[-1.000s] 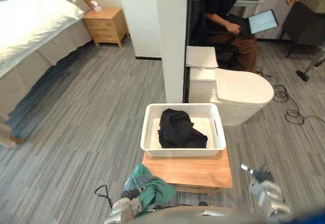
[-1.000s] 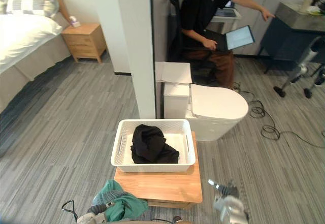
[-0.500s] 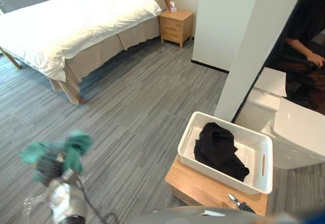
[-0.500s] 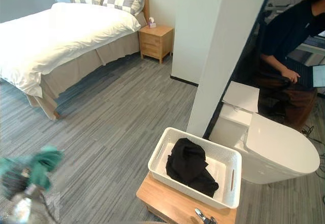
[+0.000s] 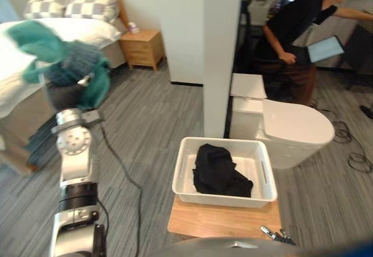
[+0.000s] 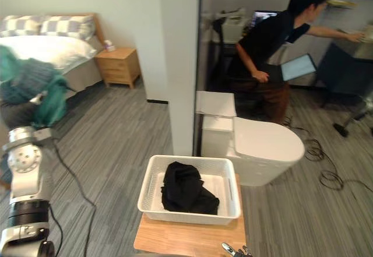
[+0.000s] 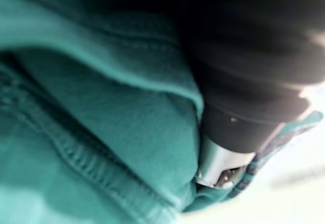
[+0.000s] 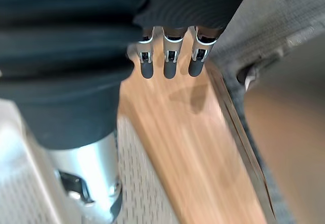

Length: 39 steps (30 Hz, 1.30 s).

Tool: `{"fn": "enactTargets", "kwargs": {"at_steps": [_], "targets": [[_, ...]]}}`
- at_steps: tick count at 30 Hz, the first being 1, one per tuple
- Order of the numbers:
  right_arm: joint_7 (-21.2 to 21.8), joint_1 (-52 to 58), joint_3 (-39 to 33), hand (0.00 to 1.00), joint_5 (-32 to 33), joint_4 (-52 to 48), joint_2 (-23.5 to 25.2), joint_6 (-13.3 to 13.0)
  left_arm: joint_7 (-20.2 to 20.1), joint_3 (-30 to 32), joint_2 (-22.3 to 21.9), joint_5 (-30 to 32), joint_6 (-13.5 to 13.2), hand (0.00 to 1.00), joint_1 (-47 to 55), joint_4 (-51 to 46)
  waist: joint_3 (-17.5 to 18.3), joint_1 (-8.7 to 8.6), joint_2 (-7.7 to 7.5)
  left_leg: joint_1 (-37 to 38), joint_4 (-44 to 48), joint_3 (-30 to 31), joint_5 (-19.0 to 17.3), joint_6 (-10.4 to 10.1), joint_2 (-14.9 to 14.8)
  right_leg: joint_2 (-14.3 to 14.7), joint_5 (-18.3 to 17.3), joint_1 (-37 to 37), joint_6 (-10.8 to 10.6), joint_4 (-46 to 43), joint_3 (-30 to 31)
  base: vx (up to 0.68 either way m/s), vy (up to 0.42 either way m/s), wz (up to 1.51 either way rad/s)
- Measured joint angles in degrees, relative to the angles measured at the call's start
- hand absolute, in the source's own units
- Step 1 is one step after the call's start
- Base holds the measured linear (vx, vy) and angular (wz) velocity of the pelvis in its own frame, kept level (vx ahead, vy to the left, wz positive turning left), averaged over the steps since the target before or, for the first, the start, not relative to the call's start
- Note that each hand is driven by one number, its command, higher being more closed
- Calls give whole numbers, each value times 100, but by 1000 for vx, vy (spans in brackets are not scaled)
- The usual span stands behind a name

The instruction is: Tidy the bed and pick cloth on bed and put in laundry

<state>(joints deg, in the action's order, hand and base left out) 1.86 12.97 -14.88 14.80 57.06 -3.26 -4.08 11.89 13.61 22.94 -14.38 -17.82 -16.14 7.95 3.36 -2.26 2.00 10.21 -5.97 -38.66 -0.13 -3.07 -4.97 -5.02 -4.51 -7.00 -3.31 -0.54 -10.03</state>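
Green cloth: [image 5: 58, 56] bunched up and held high on the robot's left, well apart from the basket and well above floor level.
Left hand: [image 7: 218, 159] mostly buried in the folds. One silver finger shows curled into the fabric, so the hand reads as clenched on the green cloth.
Basket: [image 5: 184, 172] white and perforated, set on a wooden stand [image 5: 221, 222] directly ahead. A black cloth [image 5: 218, 169] lies in its middle, with bare floor showing along the right side.
Right hand: [image 8: 165, 64] low over the near edge of the wooden stand, fingers straight and relaxed, holding nothing.
Surroundings: the bed [image 6: 70, 53] is behind the raised arm, a white pillar [image 5: 221, 53] stands behind the basket, a toilet [image 5: 297, 131] is beside it, and a person [image 5: 297, 30] is at the rear right.
Step in hand: by judgement, carrying the green cloth across to the basket for release.
Procedure: bring the arm down and to the right until the bundle hangs over the middle of the basket. Lower it inside the rim before loosening the fingers.
Caution: loose folds hang below the hand, so clear the near wall of the basket to avoid snagging or tipping it off the stand.
Check: confirm no fabric trails over the rim after release.
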Motion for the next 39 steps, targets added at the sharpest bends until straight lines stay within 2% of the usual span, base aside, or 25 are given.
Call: {"fn": "enactTargets", "kwargs": {"at_steps": [5, 9, 15, 17, 21, 25, 29, 34, 39], "targets": [[-67, 228, 89, 0, -102, 1, -117, 3, -542, -780, -205, 346, 207, 100, -26, -183, -13, -78, 11, 107, -2, -316, 89, -118, -164, 210, -37, 147, 136, -41, 449, -89, -121, -37], [-103, 223, 92, 0, -167, -9, -129, 41, -787, -1151, -205, 448, 232, 100, -39, -577, -21, -136, 23, 103, -3, -472, 117, -139, -211, 283, 7, 263, 207, -32, 646, -86, -53, -24], [-114, 259, -27, 0, -342, -9, -111, 127, -1035, -1712, -222, 654, 269, 100, -63, -953, -85, -189, 25, 125, -2, -572, 122, -135, -195, 288, 89, 273, 180, 25, 781, -56, -8, -11], [-110, 259, -44, 0, -385, -9, -105, 127, -1111, -1827, -239, 668, 379, 100, -63, -1025, -113, -210, 17, 126, -2, -605, 122, -135, -186, 287, 110, 278, 175, 49, 816, -41, 1, -10], [-109, 247, -81, 0, -507, -9, -70, 128, -1173, -2075, -476, 680, 839, 100, -61, -939, -192, -259, -13, 92, -2, -665, 122, -133, -175, 290, 145, 354, 162, 53, 908, -44, -6, -10], [-117, 232, -102, 0, -511, -33, -16, 128, -1120, -2238, -625, 710, 1155, 100, -51, -241, -225, -334, -20, 84, -2, -719, 124, -130, -169, 294, 173, 391, 156, 66, 967, -30, -8, -10], [-185, 218, -20, 0, -603, -121, -7, 219, -1008, -2374, -691, 706, 1530, 100, 83, 868, -276, -425, -51, 93, -1, -795, 124, -131, -156, 317, 204, 425, 165, 71, 1012, -38, -17, -10], [-212, 208, 116, 0, -603, -180, -8, 318, -1032, -2488, -704, 709, 1731, 100, 541, 1525, -412, -454, -85, 79, -2, -813, 114, -144, -167, 313, 217, 432, 166, 120, 1015, -32, -14, -2], [-235, 221, 215, 0, -604, -184, -15, 323, -1027, -2473, -700, 708, 1766, 100, 748, 2074, -481, -445, -140, 57, -2, -849, 84, -159, -167, 311, 229, 448, 156, 163, 1052, -16, -16, -3]]}}
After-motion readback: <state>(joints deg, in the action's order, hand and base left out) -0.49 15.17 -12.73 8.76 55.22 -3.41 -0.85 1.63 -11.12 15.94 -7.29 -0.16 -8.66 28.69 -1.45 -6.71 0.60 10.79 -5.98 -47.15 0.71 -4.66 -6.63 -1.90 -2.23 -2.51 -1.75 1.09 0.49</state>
